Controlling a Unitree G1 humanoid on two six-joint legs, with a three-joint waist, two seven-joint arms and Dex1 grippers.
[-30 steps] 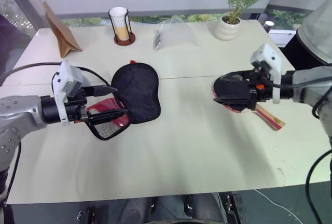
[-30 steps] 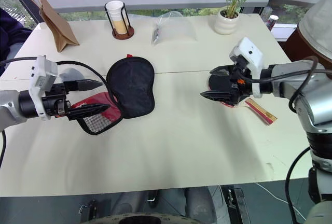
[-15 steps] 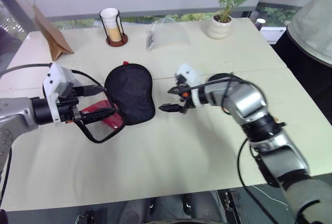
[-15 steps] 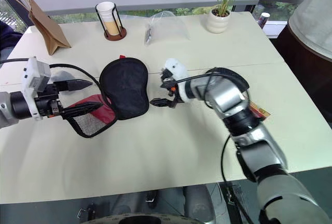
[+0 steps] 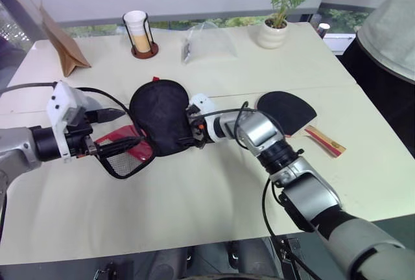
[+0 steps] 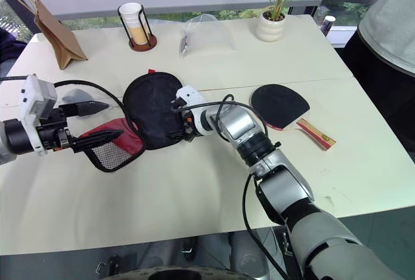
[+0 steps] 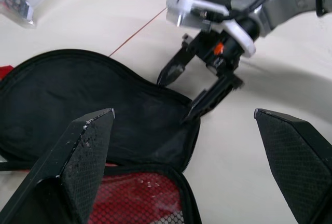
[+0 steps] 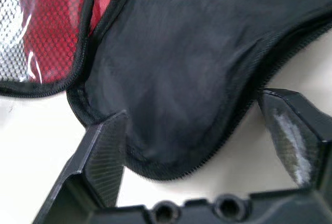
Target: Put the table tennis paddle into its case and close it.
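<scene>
Right gripper (image 6: 179, 124) spread wide, its fingers straddling the narrow near edge of the case (image 6: 154, 108), nothing gripped. The table tennis paddle (image 6: 280, 106) lies flat on the table (image 6: 214, 183) well off to the right, behind that arm. Left gripper (image 5: 117, 129) gapes too, at the case's red mesh flap (image 5: 130, 152), which lies folded open. Nothing visible inside the case.

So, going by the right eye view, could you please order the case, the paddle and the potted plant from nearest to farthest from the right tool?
1. The case: right at the open right tool, by its near edge.
2. The paddle: lying on the table to the robot's right.
3. The potted plant: at the table's far edge.
</scene>
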